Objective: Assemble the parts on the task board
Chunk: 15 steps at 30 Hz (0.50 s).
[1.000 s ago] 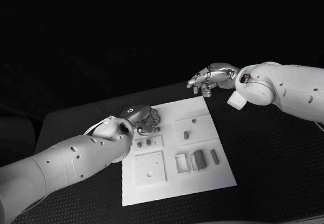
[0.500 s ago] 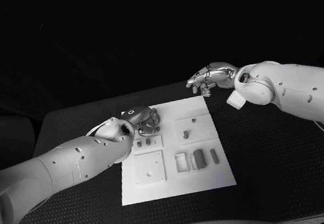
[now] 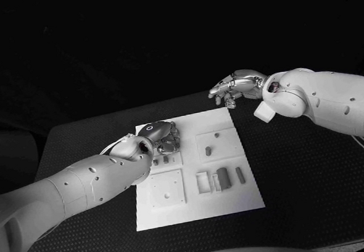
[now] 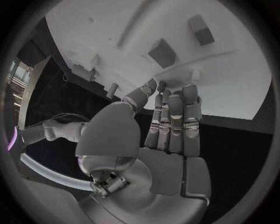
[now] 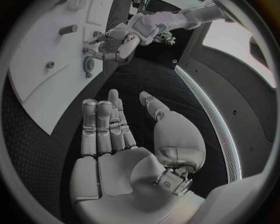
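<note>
since a second ago the left hand (image 3: 159, 135) is sliding a little nearer along the task board (image 3: 236, 201), its fingertips (image 4: 161, 86) now touching the board's far-left area beside small grey parts (image 3: 160, 161); whether it is pinching anything i cannot tell. right hand (image 3: 238, 87) is hovering released, fingers apart, past the board's far edge above the worktop (image 3: 315, 190), so the left is nearer the parts.

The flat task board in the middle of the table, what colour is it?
White flat task board, best in the head view.
</note>
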Each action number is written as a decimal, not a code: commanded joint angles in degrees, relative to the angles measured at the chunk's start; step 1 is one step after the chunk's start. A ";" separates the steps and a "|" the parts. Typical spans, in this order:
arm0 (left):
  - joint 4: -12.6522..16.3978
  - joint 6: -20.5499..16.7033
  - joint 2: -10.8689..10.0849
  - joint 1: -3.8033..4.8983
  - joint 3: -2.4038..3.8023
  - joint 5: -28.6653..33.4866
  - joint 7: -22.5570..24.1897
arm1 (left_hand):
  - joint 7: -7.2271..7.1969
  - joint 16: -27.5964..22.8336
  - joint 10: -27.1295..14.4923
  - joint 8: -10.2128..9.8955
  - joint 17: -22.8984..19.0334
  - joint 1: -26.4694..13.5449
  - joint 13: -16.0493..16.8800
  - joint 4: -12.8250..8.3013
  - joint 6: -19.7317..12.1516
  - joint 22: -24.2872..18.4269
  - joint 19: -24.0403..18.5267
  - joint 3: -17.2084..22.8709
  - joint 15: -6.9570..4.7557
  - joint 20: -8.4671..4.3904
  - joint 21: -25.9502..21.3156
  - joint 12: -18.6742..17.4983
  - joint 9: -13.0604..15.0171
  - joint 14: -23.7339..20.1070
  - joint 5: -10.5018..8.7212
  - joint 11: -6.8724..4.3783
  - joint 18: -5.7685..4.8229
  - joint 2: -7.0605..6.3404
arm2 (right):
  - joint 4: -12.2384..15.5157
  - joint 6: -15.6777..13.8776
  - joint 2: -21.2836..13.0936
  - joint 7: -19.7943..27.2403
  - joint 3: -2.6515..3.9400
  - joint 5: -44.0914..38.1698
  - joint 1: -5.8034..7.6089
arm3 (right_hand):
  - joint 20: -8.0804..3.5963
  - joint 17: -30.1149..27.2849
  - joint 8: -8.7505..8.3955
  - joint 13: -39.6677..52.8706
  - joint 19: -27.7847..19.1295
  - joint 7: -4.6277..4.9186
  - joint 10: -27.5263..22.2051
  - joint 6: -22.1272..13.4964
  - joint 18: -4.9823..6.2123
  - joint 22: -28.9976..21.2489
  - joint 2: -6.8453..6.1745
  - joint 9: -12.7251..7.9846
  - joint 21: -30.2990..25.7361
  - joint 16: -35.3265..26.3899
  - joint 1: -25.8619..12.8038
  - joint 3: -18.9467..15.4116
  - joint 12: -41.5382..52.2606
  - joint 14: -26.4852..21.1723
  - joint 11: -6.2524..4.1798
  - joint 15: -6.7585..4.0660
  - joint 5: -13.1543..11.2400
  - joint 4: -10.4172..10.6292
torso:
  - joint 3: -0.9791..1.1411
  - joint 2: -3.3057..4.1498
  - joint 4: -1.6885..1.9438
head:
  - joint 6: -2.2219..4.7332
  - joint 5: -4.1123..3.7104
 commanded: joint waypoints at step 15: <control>-0.87 -0.96 0.75 -0.22 0.09 1.07 0.74 | 0.21 0.73 -0.38 -0.48 0.44 -0.31 0.15 -0.09 -0.09 1.03 0.81 0.54 -0.02 -0.16 0.75 -0.50 -0.23 0.76 0.14 0.23 4.82 0.01 | 0.03 0.70 0.20 0.47 0.03 -0.33 -0.02 | -0.52 -0.09 -0.33 -0.08 0.01 0.45 -0.51 -0.13 2.68 0.74 0.61 0.10 -0.29 0.24 -0.15 -0.01 0.31 -0.17 -0.04 -0.34 0.22 -0.40 | -0.04 -0.01 0.06 | -0.01 -0.22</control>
